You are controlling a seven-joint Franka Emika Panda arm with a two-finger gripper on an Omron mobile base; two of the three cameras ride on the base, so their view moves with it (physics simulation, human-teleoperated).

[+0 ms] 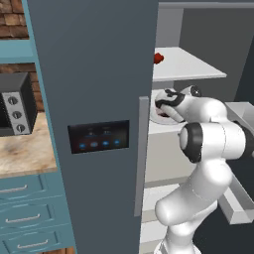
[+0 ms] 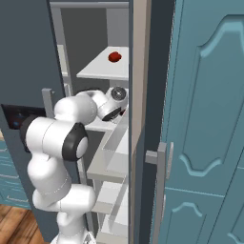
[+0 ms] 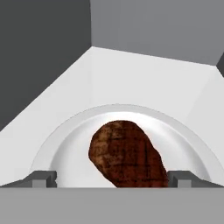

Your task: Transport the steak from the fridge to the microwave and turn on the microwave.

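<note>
The steak (image 3: 127, 155), a dark reddish-brown lump, lies on a white round plate (image 3: 65, 144) on a white shelf inside the fridge (image 1: 94, 99). My gripper (image 3: 111, 178) hangs open just over it, one fingertip on each side of the meat's near end and neither touching it. From the left base view the arm reaches past the slate-grey door onto the middle shelf, the hand (image 1: 171, 101) over the plate (image 1: 158, 119). The microwave is out of view.
A smaller bright red item (image 1: 158, 58) sits on the shelf above. The fridge's open door with its bins (image 2: 114, 157) stands close on the arm's right. A small black oven with silver knobs (image 1: 15, 106) rests on the counter left of the fridge, above teal drawers (image 1: 25, 213).
</note>
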